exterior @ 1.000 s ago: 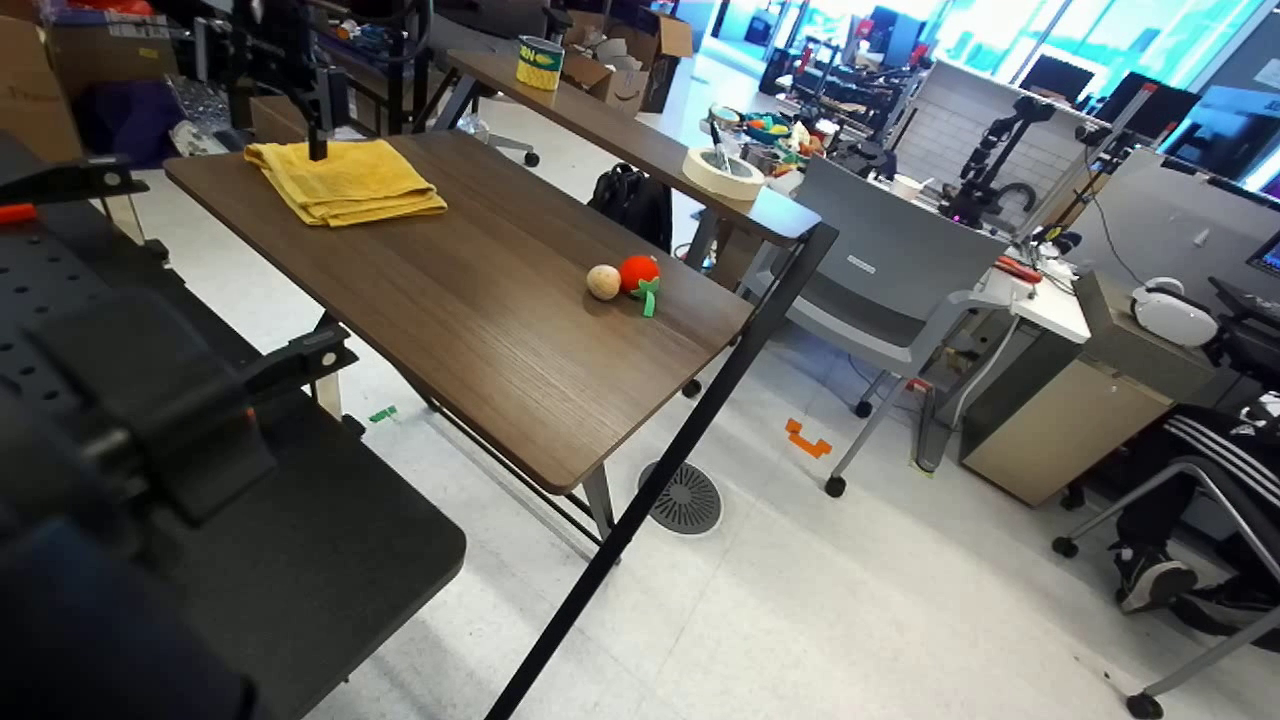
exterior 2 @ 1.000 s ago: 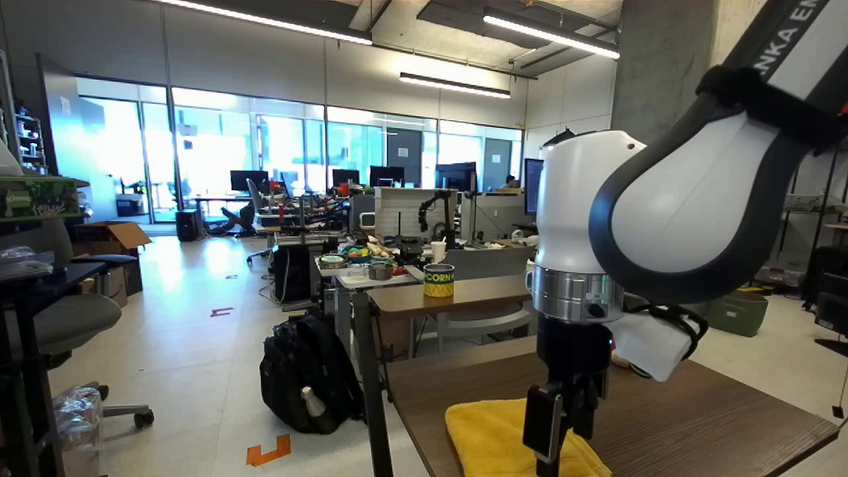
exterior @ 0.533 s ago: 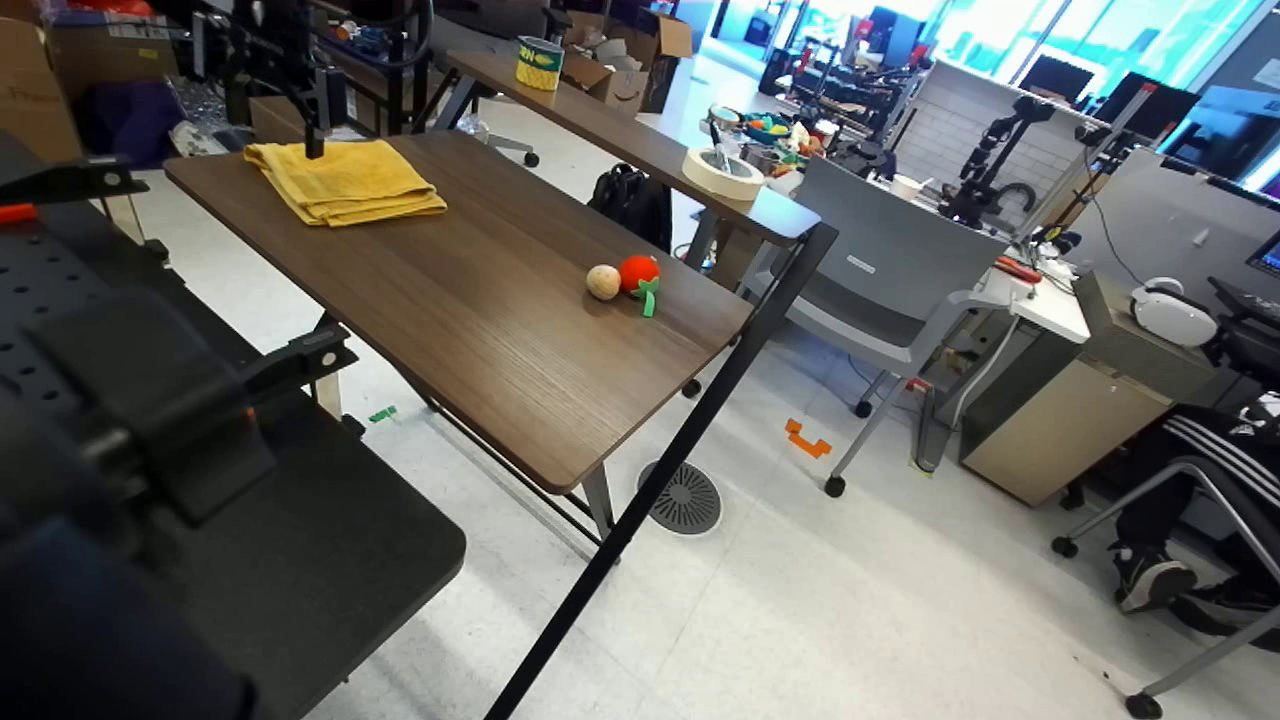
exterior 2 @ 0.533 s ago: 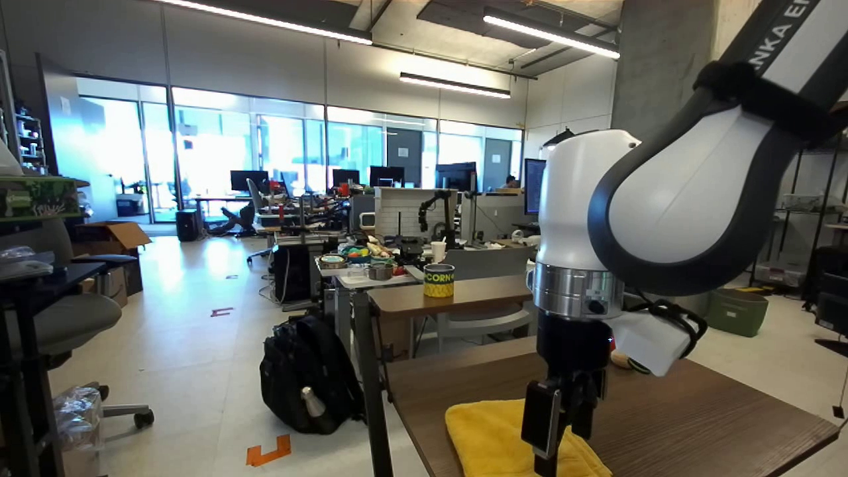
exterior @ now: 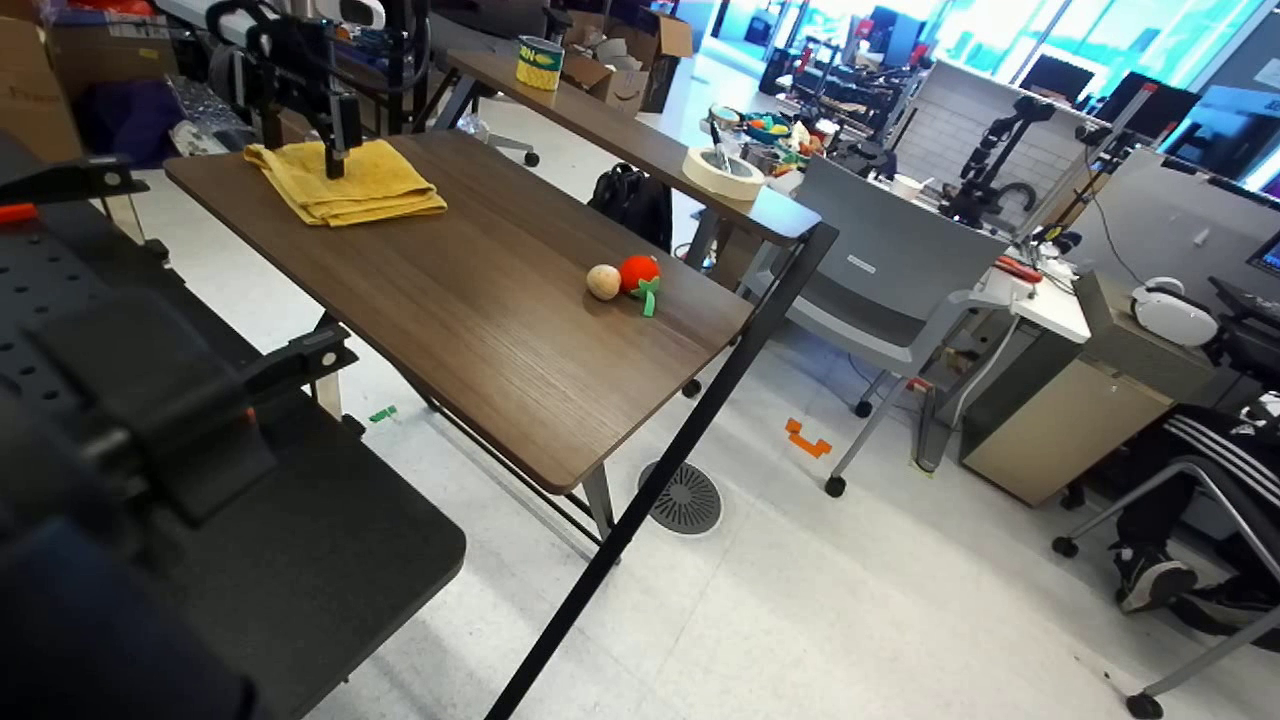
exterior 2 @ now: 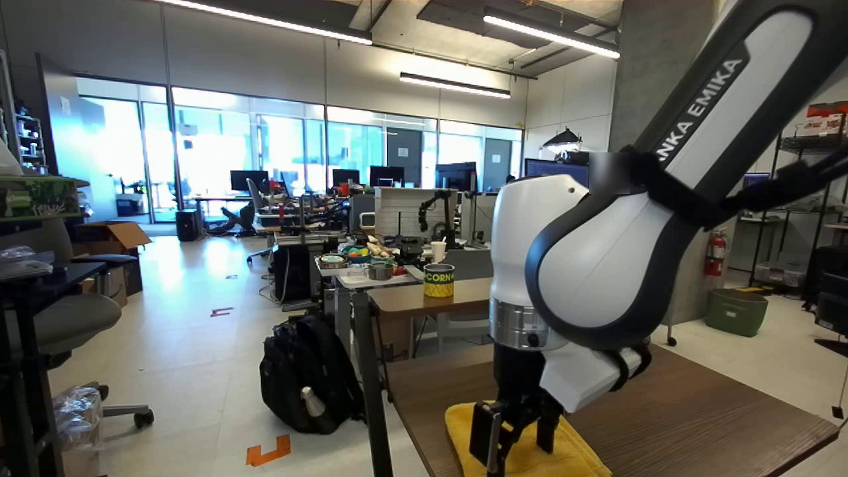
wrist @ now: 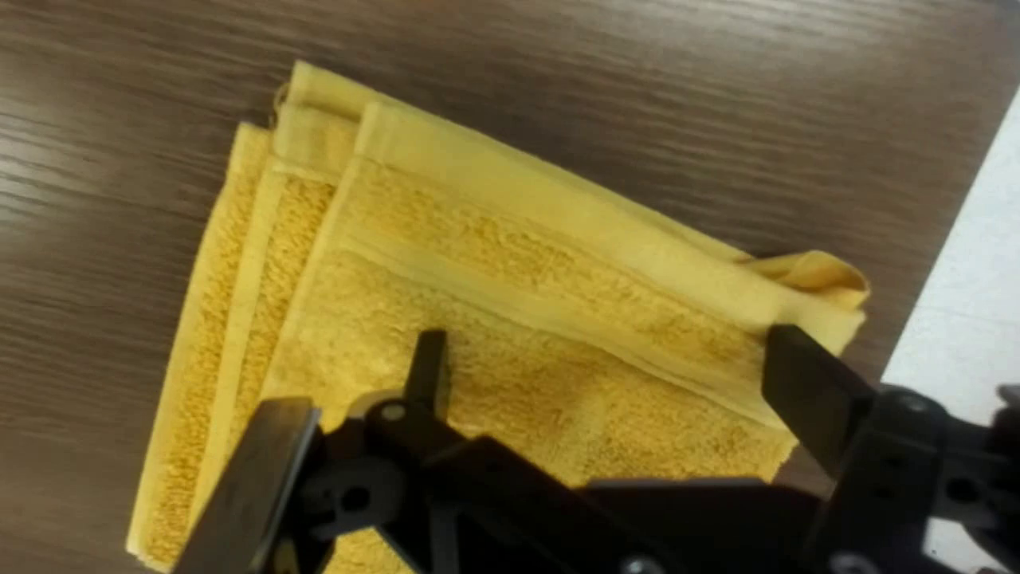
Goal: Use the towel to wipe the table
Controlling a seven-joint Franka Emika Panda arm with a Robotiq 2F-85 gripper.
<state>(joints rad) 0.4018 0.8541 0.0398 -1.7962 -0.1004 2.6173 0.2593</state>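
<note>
The towel point(exterior: 395, 190) is a folded mustard-yellow cloth lying flat on the far end of the brown wood-grain table point(exterior: 480, 310). In the wrist view the towel point(wrist: 518, 255) fills the middle, its stacked edges showing at the left and a small loop at its right corner. My gripper point(wrist: 610, 333) is open over the towel, its fingers wide apart with only cloth showing beneath them. In an exterior view the gripper point(exterior 2: 520, 458) points down at the towel point(exterior 2: 576, 450). Whether the fingertips touch the cloth I cannot tell.
A tan ball point(exterior: 603, 282) and a red ball with green leaves point(exterior: 640, 270) sit on the table. A corn can point(exterior: 538, 72) and a tape roll point(exterior: 715, 180) stand on a narrow raised shelf along one long side. A black post point(exterior: 690, 430) rises at the near corner.
My gripper has shifted over the towel and come lower, moving rightward in an exterior view that shows the whole table and leftward where the arm is close. The towel has not moved.
</note>
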